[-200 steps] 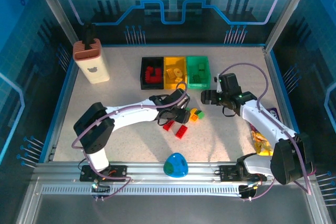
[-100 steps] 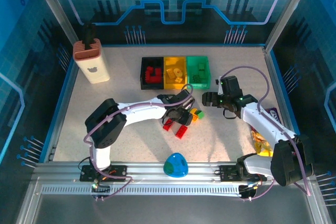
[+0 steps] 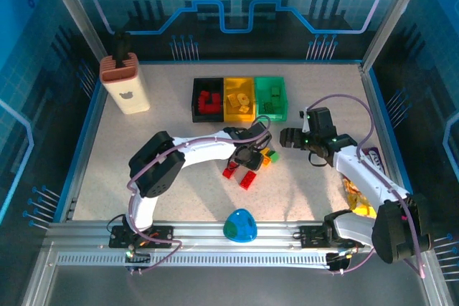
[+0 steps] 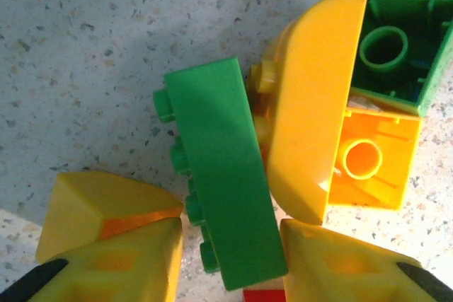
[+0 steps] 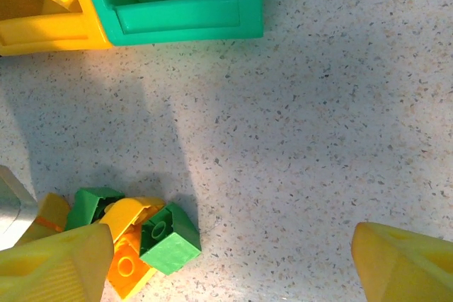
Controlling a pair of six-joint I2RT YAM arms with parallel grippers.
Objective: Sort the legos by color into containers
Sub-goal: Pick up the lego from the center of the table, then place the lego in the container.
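In the upper centre, a black plastic bin (image 3: 195, 102), a yellow plastic bin (image 3: 239, 117) and a green plastic bin (image 3: 271, 118) are sitting together. Green, yellow and red studded plastic bricks (image 3: 248, 180) are lying on a white, dark-speckled tabletop (image 3: 323, 98).

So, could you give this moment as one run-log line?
left gripper: open, astride green brick | right gripper: open, empty, above table

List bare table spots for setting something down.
Bare: back-right corner beside the green bin; strip between the beige block and the black bin; table between the egg and the snack bags. Crowded: centre, where the left gripper sits over the loose legos.
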